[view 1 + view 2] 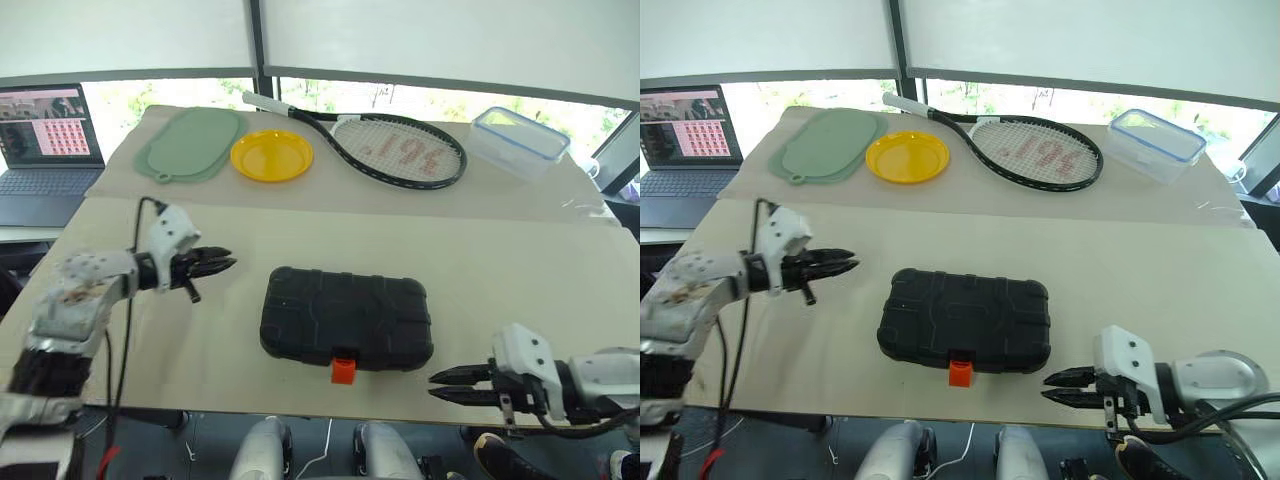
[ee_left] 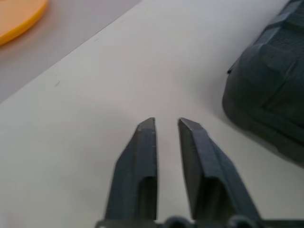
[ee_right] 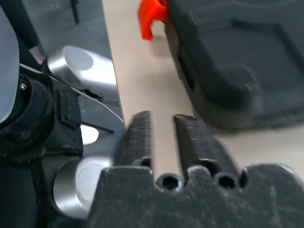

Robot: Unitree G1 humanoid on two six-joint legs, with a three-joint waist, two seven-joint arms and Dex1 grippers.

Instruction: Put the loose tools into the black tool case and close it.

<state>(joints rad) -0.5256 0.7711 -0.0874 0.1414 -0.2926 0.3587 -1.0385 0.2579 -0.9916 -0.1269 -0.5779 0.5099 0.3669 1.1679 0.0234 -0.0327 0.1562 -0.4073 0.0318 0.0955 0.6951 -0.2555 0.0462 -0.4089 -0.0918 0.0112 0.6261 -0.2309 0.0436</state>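
Flanking the closed black tool case (image 1: 346, 318), left hand (image 1: 222, 264) and right hand (image 1: 444, 385), both open, empty.

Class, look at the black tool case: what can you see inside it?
Nothing. The black tool case lies shut on the table, orange latch at its near edge. Its lid hides the contents.

A beige table (image 1: 200, 350) carries the closed black tool case (image 1: 346, 318), green mat (image 1: 190, 144), yellow plate (image 1: 271, 155), racket (image 1: 400, 148) and clear box (image 1: 519, 142).
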